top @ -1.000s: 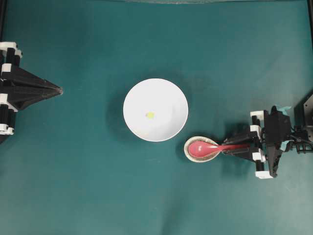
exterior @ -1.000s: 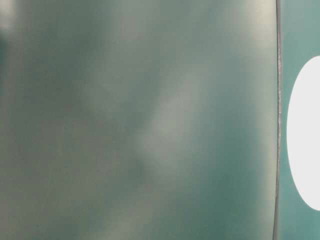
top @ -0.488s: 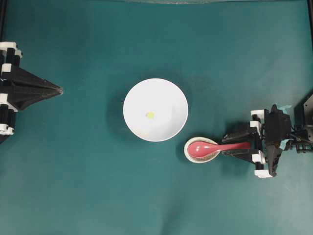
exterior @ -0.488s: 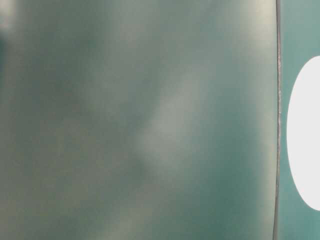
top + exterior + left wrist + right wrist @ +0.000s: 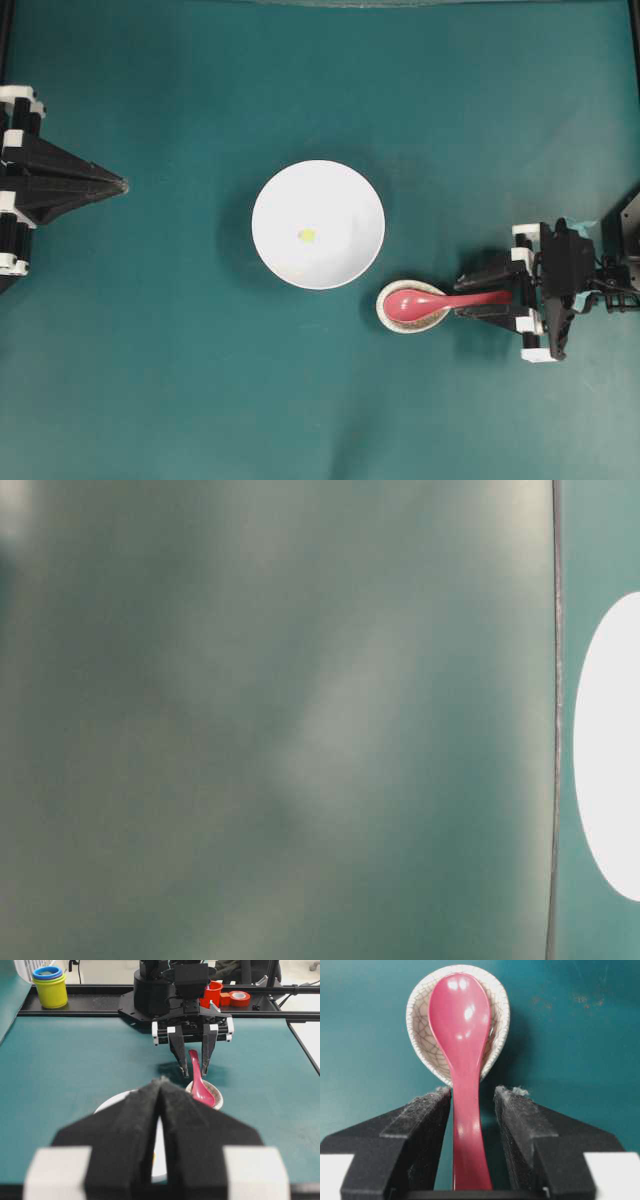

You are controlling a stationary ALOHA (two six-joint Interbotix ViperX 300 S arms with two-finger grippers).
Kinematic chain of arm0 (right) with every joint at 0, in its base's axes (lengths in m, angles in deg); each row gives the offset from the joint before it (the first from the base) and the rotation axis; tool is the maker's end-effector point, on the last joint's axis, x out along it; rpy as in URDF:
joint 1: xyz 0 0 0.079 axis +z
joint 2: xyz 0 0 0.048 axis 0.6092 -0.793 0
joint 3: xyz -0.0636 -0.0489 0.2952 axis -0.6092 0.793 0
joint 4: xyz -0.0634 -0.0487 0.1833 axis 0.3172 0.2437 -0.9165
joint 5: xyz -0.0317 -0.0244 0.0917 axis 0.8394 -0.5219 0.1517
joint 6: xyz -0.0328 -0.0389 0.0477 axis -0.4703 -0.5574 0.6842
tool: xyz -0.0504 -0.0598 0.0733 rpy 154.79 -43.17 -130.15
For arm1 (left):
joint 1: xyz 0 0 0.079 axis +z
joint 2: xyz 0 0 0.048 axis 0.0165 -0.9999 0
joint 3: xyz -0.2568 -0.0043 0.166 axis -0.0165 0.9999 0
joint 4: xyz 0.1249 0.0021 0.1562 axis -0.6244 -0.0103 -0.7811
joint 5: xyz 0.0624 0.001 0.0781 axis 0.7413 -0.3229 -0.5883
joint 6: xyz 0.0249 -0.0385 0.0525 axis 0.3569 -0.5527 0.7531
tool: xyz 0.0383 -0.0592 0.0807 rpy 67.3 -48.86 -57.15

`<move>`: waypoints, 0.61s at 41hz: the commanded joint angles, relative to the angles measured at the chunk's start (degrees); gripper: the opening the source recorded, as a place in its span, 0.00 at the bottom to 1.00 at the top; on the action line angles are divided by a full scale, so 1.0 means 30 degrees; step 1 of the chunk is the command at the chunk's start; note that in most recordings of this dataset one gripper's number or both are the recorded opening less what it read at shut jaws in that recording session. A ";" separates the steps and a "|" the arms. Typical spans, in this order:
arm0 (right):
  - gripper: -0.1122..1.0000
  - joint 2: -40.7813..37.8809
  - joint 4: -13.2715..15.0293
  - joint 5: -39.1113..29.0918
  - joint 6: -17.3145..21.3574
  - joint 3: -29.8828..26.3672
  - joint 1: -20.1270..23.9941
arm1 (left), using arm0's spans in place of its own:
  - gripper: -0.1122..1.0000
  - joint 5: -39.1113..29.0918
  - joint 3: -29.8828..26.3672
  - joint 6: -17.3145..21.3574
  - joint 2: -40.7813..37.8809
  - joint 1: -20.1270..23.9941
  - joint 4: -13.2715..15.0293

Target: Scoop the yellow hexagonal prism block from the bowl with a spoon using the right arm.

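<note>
Near the middle of the teal-green table [image 5: 180,380] sits the large plain white round bowl [image 5: 318,224], the tiny bright yellow hexagonal prism block [image 5: 307,235] lying inside it; just beside the bowl, toward the table's right edge, the glossy pink-red soup spoon [image 5: 430,300] lies with its scoop in the small crackle-glazed cream spoon rest [image 5: 384,309]; the black, white-trimmed right gripper [image 5: 472,1105] has its 2 foam-padded fingers [image 5: 425,1125] spread on either side of the handle, released, with a gap on the right side; at the left edge the black left gripper [image 5: 161,1110] is clenched with nothing in it.
</note>
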 commanded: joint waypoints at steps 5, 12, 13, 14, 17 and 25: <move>0.53 0.0146 0.0088 0.0205 -0.0146 -0.0146 0.0059 | 0.09 0.0117 -0.0469 0.0000 -0.0146 -0.0029 -0.0029; 0.52 0.0176 0.0352 0.0381 -0.0205 -0.0146 0.0059 | 0.09 0.0117 -0.0439 0.0000 -0.0146 -0.0029 -0.0059; 0.52 0.0205 0.0381 0.0381 -0.0205 -0.0146 0.0059 | 0.09 0.0117 -0.0439 0.0000 -0.0146 -0.0029 -0.0029; 0.52 0.0234 0.0381 0.0410 -0.0234 -0.0146 0.0059 | 0.09 0.0117 -0.0439 0.0000 -0.0146 -0.0029 -0.0029; 0.52 0.0352 0.0381 0.0410 -0.0234 -0.0117 0.0059 | 0.09 0.0117 -0.0439 0.0000 -0.0146 -0.0029 -0.0029; 0.52 0.0469 0.0410 0.0410 -0.0234 -0.0059 0.0059 | 0.09 0.0117 -0.0439 0.0000 -0.0146 -0.0029 -0.0059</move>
